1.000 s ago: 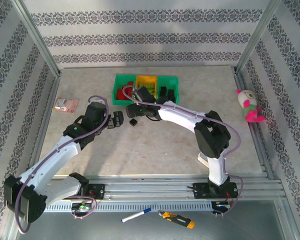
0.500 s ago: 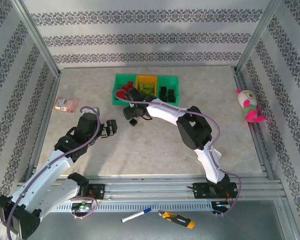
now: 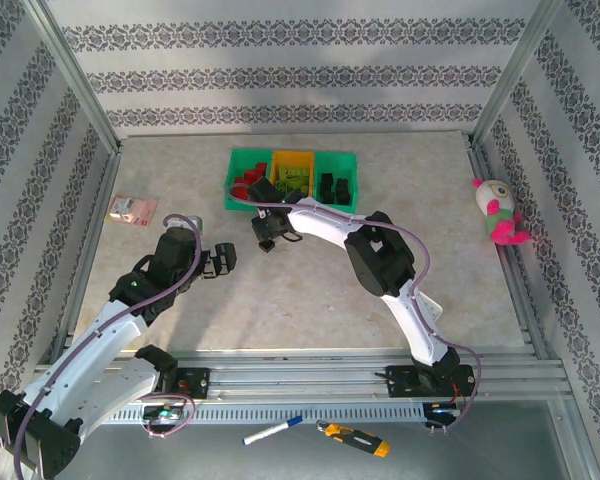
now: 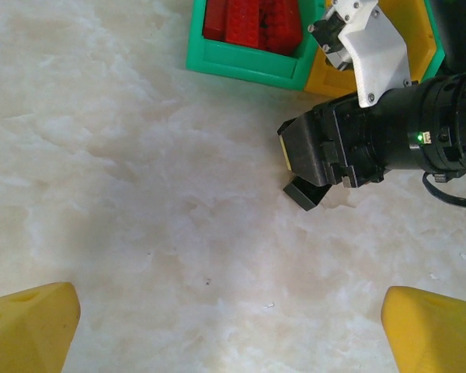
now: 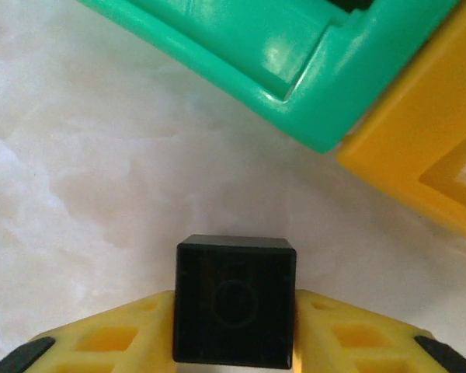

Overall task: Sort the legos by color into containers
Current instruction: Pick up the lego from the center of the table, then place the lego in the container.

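**Top external view first: the right gripper has a black lego**

Top external view: The right gripper (image 3: 268, 238) is low over the table (image 3: 430, 200), just in front of the containers (image 3: 352, 160). It sits near where the left green one meets the yellow one. More black legos (image 3: 335, 186) lie in the green container at the right end. So I think this brick must go up and to the right, past the yellow one. The left gripper (image 3: 220, 262) is near, a little to the left.

Left wrist view: The left gripper (image 4: 233, 326) has its yellow fingers (image 4: 31, 322) far apart, with nothing between them. Ahead, the right gripper (image 4: 318, 155) is over the black lego (image 4: 304, 196). I cannot tell if the brick touches the table. Behind it, red legos (image 4: 252, 19) fill a green container (image 4: 241, 66).

Right wrist view: The right gripper (image 5: 234, 334) presses on both sides of the black lego (image 5: 234, 287), so it is clamped on it. The brick is square, smooth and shiny, with no long side. The green container (image 5: 295, 70) and the yellow container (image 5: 419, 148) are hard, glossy plastic, just ahead.
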Tool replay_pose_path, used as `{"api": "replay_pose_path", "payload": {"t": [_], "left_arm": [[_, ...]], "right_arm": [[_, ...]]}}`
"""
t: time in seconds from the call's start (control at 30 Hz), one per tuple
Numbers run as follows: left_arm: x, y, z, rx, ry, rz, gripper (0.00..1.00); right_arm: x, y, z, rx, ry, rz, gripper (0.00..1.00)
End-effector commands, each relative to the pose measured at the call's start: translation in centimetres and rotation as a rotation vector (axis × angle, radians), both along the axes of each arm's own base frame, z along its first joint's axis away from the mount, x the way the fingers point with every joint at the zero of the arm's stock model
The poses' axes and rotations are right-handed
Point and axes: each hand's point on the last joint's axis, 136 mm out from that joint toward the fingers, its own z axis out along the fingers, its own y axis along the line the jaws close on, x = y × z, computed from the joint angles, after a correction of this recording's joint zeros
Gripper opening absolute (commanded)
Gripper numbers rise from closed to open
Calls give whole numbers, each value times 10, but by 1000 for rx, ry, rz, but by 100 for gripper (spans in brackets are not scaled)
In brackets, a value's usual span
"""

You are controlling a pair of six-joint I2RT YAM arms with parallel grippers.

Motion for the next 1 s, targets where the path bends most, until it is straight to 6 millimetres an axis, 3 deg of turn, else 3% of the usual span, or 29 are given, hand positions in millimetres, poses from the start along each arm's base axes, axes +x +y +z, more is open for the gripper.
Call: {"api": "replay_pose_path", "payload": {"t": [0.0, 0.07, 0.2, 0.5, 0.73, 0.97], "left_arm": [[2, -2, -5, 7, -5, -29, 99], [2, -5, -5, -4, -8, -39, 99], [2, -9, -8, -16, -19, -64, 99], [17, -25, -12, 3, -46, -134, 99], [31, -53, -17, 18, -112, -284, 99], [40, -79, -21, 118, -191, -509, 99]], "right_arm": [[2, -4, 7, -29, -15, -17, 31], [1, -6, 9, -40, -17, -19, 26], [-2, -10, 20, -38, -31, -23, 26], [-15, -41, 78, 14, -123, -103, 26], [-17, -98, 126, 64, -197, -213, 26], [21, -164, 147, 99, -223, -349, 26]]}}
